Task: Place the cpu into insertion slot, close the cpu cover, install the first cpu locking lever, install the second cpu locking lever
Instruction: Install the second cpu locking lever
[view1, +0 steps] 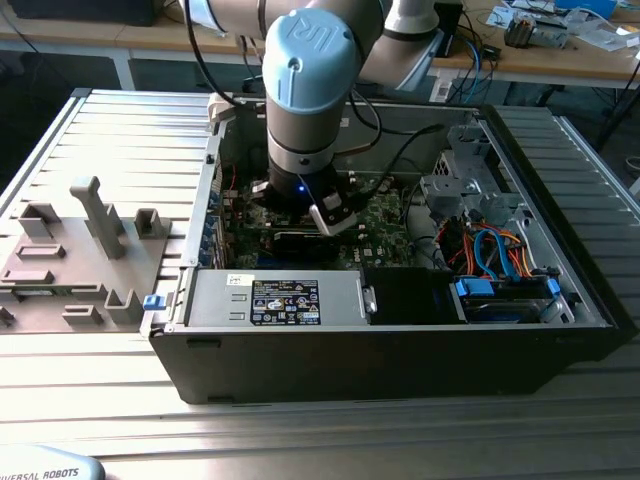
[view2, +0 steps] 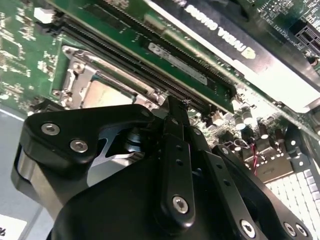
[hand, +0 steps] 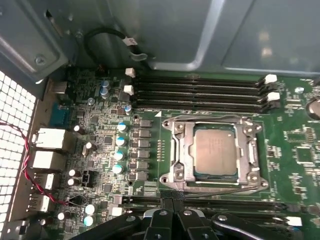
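The arm is down inside the open computer case (view1: 400, 340), its gripper (hand: 172, 212) poised just beside the insertion slot (hand: 216, 152) with fingers (hand: 172, 207) pressed together on nothing. In the first wrist view the cpu (hand: 215, 151) sits in the slot at centre, the cpu cover (hand: 182, 150) closed around it. The gripper waits at its 6 o'clock edge on the green circuit board (hand: 295, 145).

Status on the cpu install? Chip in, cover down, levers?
The cpu sits in the slot and the cover lies closed around it. The gripper hovers beside the socket, holding nothing visible. I cannot tell whether either lever is latched, so count both as left.
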